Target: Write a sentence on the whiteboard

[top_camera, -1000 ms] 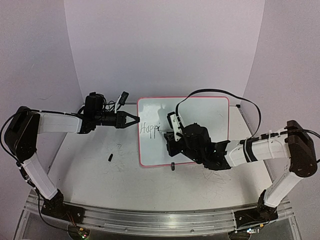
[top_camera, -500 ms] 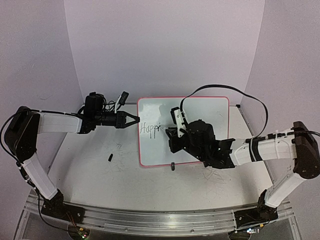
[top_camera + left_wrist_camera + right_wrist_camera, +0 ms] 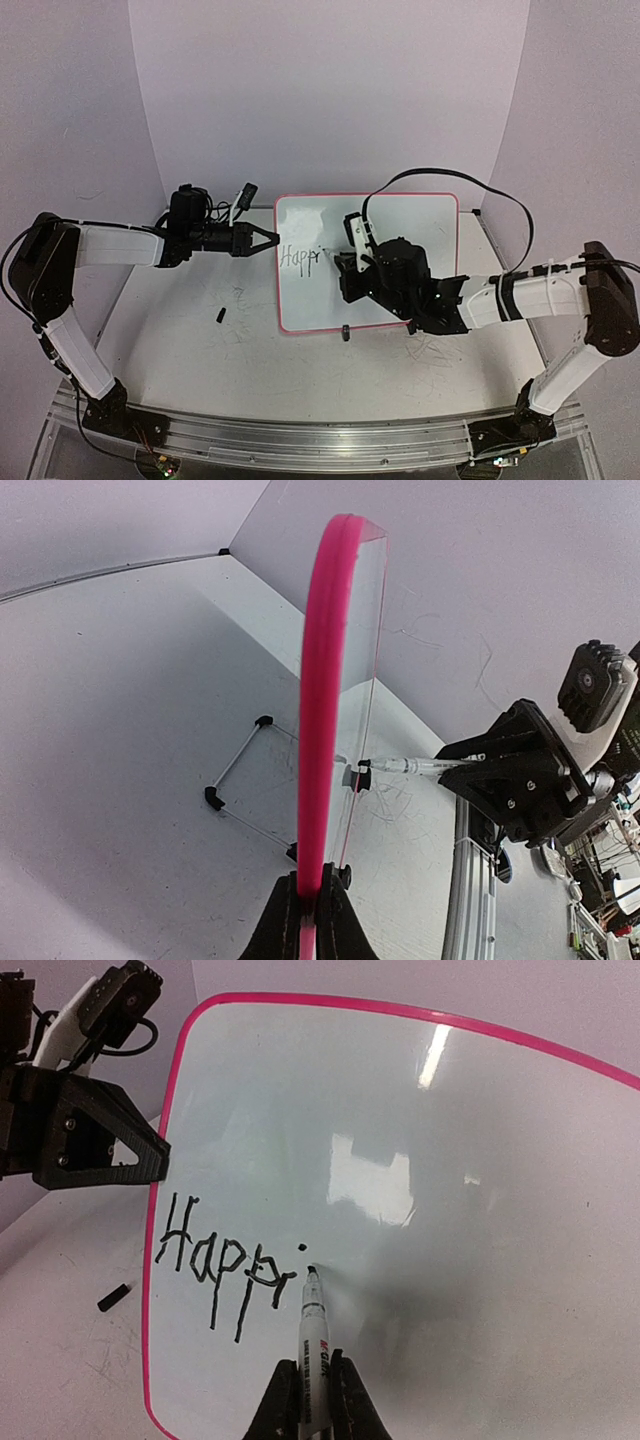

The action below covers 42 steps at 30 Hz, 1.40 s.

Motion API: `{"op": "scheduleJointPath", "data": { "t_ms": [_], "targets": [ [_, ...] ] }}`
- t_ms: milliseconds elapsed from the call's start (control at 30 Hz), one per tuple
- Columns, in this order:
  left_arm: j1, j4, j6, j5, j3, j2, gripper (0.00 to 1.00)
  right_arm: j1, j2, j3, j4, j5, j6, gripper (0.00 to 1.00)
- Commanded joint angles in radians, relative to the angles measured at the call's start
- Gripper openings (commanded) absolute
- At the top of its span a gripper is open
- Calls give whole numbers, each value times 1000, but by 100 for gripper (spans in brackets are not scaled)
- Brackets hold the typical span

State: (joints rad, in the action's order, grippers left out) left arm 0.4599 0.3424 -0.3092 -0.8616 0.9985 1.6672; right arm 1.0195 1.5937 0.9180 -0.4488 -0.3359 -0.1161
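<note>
The whiteboard (image 3: 420,230) stands upright on the table, white with a pink-red rim (image 3: 325,680). My left gripper (image 3: 274,240) is shut on the rim at the board's left edge, and the left wrist view shows its jaws (image 3: 311,895) pinching the rim. The sentence (image 3: 225,1260) reads "Happi" in black near the board's left side (image 3: 300,257). My right gripper (image 3: 316,1375) is shut on a white marker (image 3: 313,1330). The marker's black tip is at the board's face just right of the last letter. The marker (image 3: 410,767) lies level, pointing at the board.
A small black marker cap (image 3: 220,316) lies on the table left of the board (image 3: 115,1297). A black clip foot (image 3: 345,333) sits at the board's near edge, and a wire stand (image 3: 235,780) is behind it. Faint grey scribbles (image 3: 235,300) mark the tabletop.
My right gripper has moved to the right and slightly up along the board with the marker, away from the written letters. The left arm and the board have stayed still.
</note>
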Motion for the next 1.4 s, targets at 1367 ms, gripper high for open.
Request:
{"op": "scheduleJointPath", "data": {
  "t_ms": [1367],
  "targets": [
    [13,33,5,-48,0,-41,0,11,22,12,17,-22,-43,0]
  ]
}}
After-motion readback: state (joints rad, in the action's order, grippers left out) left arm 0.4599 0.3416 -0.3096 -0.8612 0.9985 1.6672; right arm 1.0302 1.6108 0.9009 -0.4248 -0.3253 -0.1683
